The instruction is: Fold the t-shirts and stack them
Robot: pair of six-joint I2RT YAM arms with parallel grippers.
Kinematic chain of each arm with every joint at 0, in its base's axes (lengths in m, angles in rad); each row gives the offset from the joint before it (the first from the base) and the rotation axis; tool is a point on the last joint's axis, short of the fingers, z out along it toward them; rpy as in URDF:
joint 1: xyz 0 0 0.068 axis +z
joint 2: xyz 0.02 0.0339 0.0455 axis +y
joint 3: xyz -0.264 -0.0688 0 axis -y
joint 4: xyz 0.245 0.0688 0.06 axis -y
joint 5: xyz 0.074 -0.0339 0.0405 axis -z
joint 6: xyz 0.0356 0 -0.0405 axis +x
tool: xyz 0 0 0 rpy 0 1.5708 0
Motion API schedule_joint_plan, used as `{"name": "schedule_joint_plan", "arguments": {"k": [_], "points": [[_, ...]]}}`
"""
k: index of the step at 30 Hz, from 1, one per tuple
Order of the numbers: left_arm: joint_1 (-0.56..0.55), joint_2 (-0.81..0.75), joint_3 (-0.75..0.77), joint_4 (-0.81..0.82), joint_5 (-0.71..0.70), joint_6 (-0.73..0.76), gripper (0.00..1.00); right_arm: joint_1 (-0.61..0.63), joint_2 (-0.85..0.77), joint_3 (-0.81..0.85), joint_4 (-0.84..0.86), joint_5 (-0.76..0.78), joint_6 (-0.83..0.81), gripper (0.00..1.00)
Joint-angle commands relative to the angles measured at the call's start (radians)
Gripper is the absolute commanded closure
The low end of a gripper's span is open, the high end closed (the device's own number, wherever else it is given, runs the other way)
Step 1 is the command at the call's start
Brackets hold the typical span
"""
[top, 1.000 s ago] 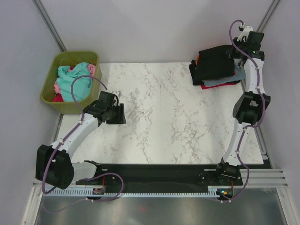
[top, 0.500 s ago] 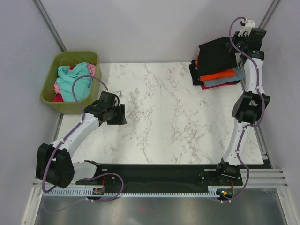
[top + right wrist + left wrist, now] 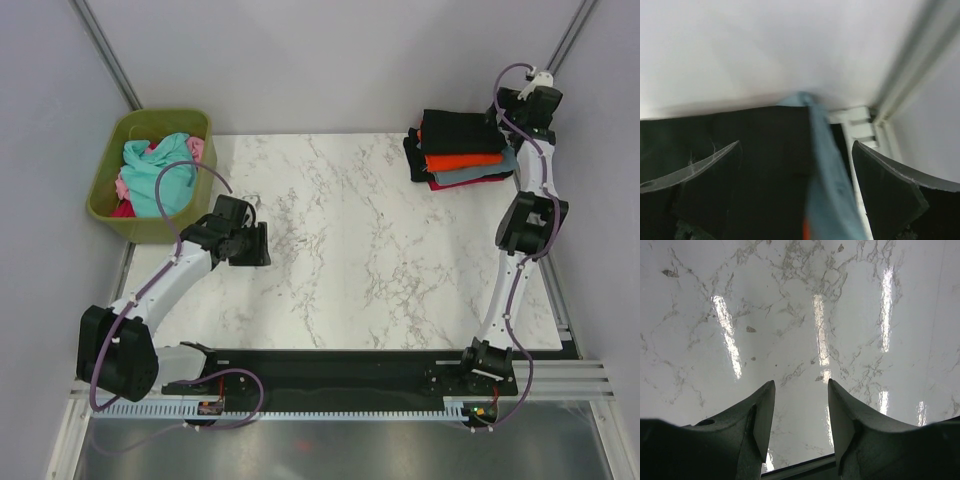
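Right hand (image 3: pixel 796 145) beside t-shirts (image 3: pixel 462 150) (stacked crosswise)

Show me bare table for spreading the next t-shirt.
The white marble tabletop is bare across its middle and near edge, between the left gripper and the black-topped stack of folded t-shirts. Crowded: the far right corner, holding that stack and the right gripper, and the far left by the olive-green plastic tub.
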Motion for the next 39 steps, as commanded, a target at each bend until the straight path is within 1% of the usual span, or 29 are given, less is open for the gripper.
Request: {"name": "schedule_joint_plan", "arguments": {"k": [1,2,4,5,6,7,8,10,14,16,17,18,19,20,21,22,23,24,25,26,27,28,29,30,31,32,34,35,39], "points": [[-0.011,-0.029,0.019,0.013,0.008,0.042,0.46,-0.042,-0.029,0.036,0.155,0.150,0.089,0.02],[-0.013,-0.034,0.020,0.014,0.007,0.042,0.46,-0.046,-0.067,0.019,0.166,0.166,0.099,0.02],[-0.013,-0.047,0.021,0.014,0.002,0.042,0.46,-0.051,-0.117,-0.040,0.191,0.256,0.126,0.02],[-0.013,-0.052,0.020,0.013,0.004,0.042,0.46,-0.052,-0.181,-0.068,0.203,0.267,0.135,0.02],[-0.013,-0.060,0.020,0.013,0.005,0.042,0.46,-0.052,-0.216,-0.135,0.215,0.270,0.146,0.02],[-0.013,-0.067,0.021,0.014,0.005,0.040,0.46,-0.052,-0.252,-0.171,0.267,0.264,0.172,0.02],[-0.013,-0.080,0.021,0.013,0.001,0.040,0.46,-0.052,-0.326,-0.206,0.284,0.256,0.195,0.02],[-0.014,-0.095,0.018,0.014,0.002,0.039,0.46,-0.052,-0.398,-0.294,0.313,0.224,0.279,0.02],[-0.013,-0.130,0.021,0.014,0.004,0.037,0.46,-0.016,-0.627,-0.453,0.318,0.097,0.402,0.02],[-0.013,-0.144,0.023,0.016,0.005,0.032,0.46,0.024,-0.717,-0.605,0.318,0.069,0.412,0.02],[-0.013,-0.150,0.023,0.017,0.007,0.032,0.46,0.049,-0.816,-0.669,0.318,0.078,0.415,0.02],[-0.013,-0.166,0.024,0.020,0.008,0.029,0.46,0.108,-0.867,-0.805,0.323,0.083,0.418,0.02],[-0.013,-0.173,0.021,0.022,0.011,0.028,0.46,0.144,-0.915,-0.875,0.326,0.091,0.422,0.02],[-0.013,-0.181,0.023,0.029,0.019,0.028,0.46,0.218,-1.002,-0.942,0.330,0.101,0.431,0.02],[-0.013,-0.192,0.021,0.029,0.018,0.028,0.46,0.259,-1.041,-1.075,0.338,0.100,0.430,0.02],[-0.013,-0.199,0.023,0.033,0.014,0.028,0.46,0.300,-1.081,-1.141,0.341,0.109,0.433,0.02],[-0.013,-0.205,0.021,0.034,0.001,0.028,0.46,0.399,-1.155,-1.217,0.355,0.132,0.439,0.02],[-0.013,-0.224,0.020,0.036,-0.013,0.028,0.46,0.450,-1.193,-1.363,0.397,0.141,0.441,0.02],[-0.013,-0.232,0.018,0.036,-0.024,0.028,0.46,0.501,-1.226,-1.434,0.416,0.155,0.441,0.02],[-0.013,-0.236,0.016,0.037,-0.048,0.029,0.46,0.602,-1.284,-1.500,0.430,0.199,0.441,0.02],[-0.013,-0.251,0.013,0.039,-0.055,0.028,0.46,0.648,-1.308,-1.610,0.442,0.215,0.454,0.02],[-0.013,-0.256,0.013,0.040,-0.061,0.028,0.46,0.693,-1.341,-1.657,0.441,0.238,0.459,0.02],[-0.013,-0.261,0.013,0.043,-0.073,0.028,0.46,0.783,-1.355,-1.699,0.435,0.259,0.473,0.02],[-0.013,-0.265,0.012,0.045,-0.078,0.026,0.46,0.823,-1.366,-1.775,0.432,0.284,0.487,0.02],[-0.013,-0.273,0.012,0.048,-0.078,0.025,0.46,0.863,-1.382,-1.811,0.430,0.292,0.508,0.02],[-0.013,-0.276,0.012,0.051,-0.102,0.025,0.46,0.932,-1.389,-1.844,0.427,0.307,0.519,0.02],[-0.011,-0.278,0.012,0.052,-0.108,0.023,0.46,0.998,-1.415,-1.932,0.416,0.345,0.563,0.02],[-0.013,-0.284,0.009,0.054,-0.110,0.023,0.46,1.059,-1.423,-1.979,0.418,0.347,0.571,0.02],[-0.013,-0.299,-0.003,0.071,-0.116,-0.004,0.46,1.199,-1.474,-2.059,0.395,0.428,0.626,0.02]]}}
